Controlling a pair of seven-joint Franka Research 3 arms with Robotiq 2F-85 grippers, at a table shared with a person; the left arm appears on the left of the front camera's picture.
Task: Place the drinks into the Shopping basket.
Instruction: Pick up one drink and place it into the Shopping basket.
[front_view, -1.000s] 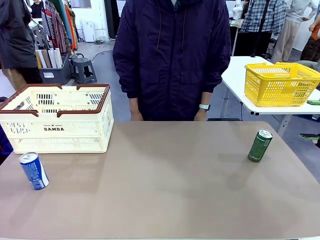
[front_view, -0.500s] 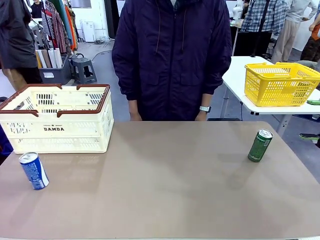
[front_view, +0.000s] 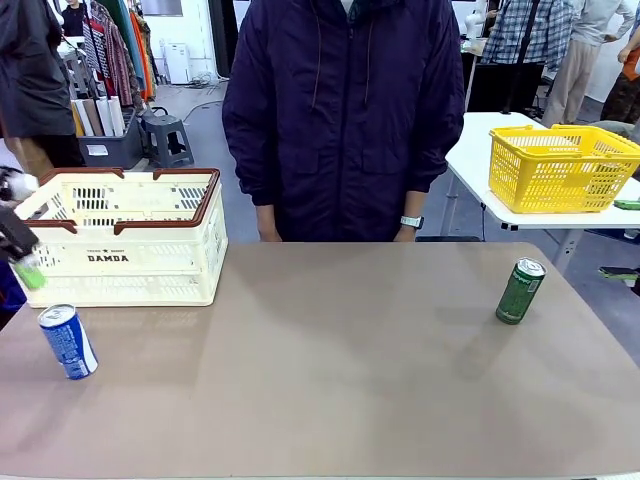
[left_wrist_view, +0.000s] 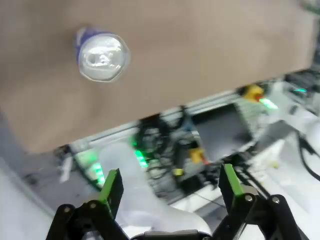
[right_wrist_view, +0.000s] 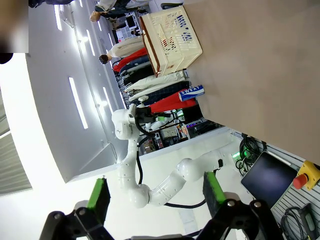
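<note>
A blue-and-white can (front_view: 68, 341) stands at the near left of the table, in front of the cream Shopping basket (front_view: 115, 235) with brown rim. A green can (front_view: 521, 291) stands at the right side. My left gripper (front_view: 22, 255) comes in at the left edge, above and behind the blue can, against the basket's left end. From the left wrist, the blue can's silver top (left_wrist_view: 102, 55) lies well ahead of the open left gripper (left_wrist_view: 170, 187), which hangs beyond the table edge. My right gripper (right_wrist_view: 155, 195) is open and holds nothing; far off lie the basket (right_wrist_view: 172, 32) and blue can (right_wrist_view: 191, 93).
A person in a dark jacket (front_view: 345, 110) stands at the far edge, hands down behind the table. A yellow mesh basket (front_view: 560, 165) sits on a white table at the back right. The brown tabletop (front_view: 330, 370) is bare between the two cans.
My left gripper has come into the front view at the left edge, near the basket's left end. The cans and basket have not moved.
</note>
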